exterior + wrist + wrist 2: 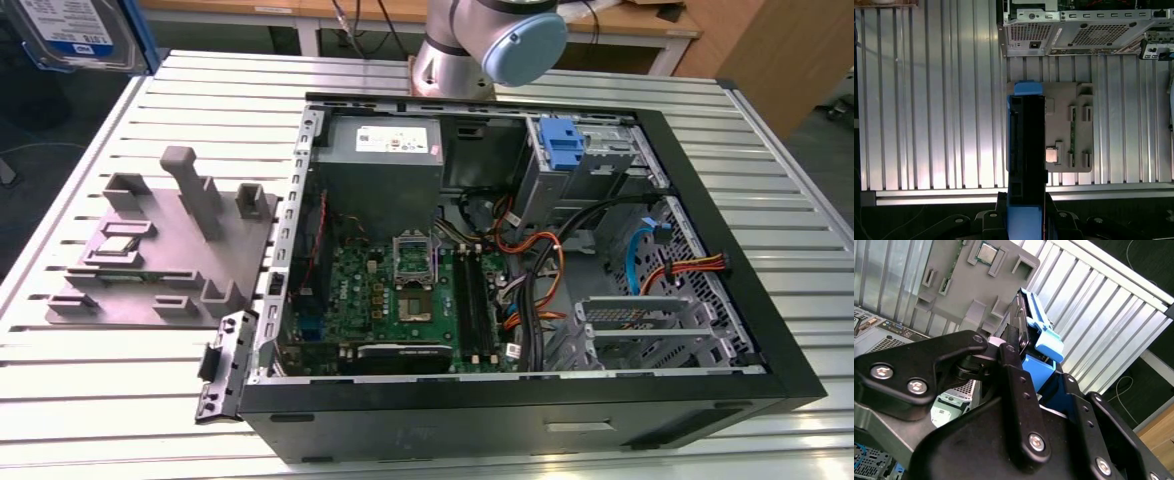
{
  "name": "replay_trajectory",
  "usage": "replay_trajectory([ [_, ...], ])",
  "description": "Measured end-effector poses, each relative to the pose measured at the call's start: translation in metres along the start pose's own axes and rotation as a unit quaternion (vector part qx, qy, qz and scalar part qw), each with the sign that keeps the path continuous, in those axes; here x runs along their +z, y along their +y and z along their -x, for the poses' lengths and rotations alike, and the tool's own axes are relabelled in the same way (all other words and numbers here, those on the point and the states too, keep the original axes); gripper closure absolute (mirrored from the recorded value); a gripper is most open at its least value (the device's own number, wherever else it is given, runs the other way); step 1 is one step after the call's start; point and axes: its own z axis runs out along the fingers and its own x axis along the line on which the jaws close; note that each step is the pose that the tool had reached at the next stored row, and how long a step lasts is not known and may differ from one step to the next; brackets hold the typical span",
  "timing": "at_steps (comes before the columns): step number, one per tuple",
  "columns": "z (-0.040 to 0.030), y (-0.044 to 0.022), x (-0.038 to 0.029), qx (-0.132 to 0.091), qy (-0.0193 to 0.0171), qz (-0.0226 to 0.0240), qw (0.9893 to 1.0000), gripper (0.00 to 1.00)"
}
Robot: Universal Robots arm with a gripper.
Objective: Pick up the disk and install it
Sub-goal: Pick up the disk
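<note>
The black jaws are clenched on the flat silver disk with the white-and-blue label, framed in a blue plastic carrier. In the second wrist view one finger presses flat against its side. The disk is lifted clear of the ribbed aluminium worktop. In the first wrist view it shows edge-on, standing out lengthwise from the jaws, with the grey moulded fixture block lying on the worktop beyond it. In the exterior view the disk hangs in the far corner on the exterior view's left, label facing the camera, well apart from the open black desktop computer case. The fixture block sits just beside the case on the exterior view's left, and a small square silver processor chip rests in one of its pockets. Inside the case lie a green motherboard, a grey boxy power supply and a narrow blue plastic bracket at the far drive bay.
</note>
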Motion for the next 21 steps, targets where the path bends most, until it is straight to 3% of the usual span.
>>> replay_trajectory([
  [7,0.0068,0.0014,0.0,0.0,-0.0021,0.0001,1.0,0.64],
  [13,0.0062,0.0161,0.0001,0.0,-0.0022,-0.0005,1.0,0.64],
  [21,0.0107,0.0166,0.0003,0.0,-0.0069,-0.0002,1.0,0.64],
])
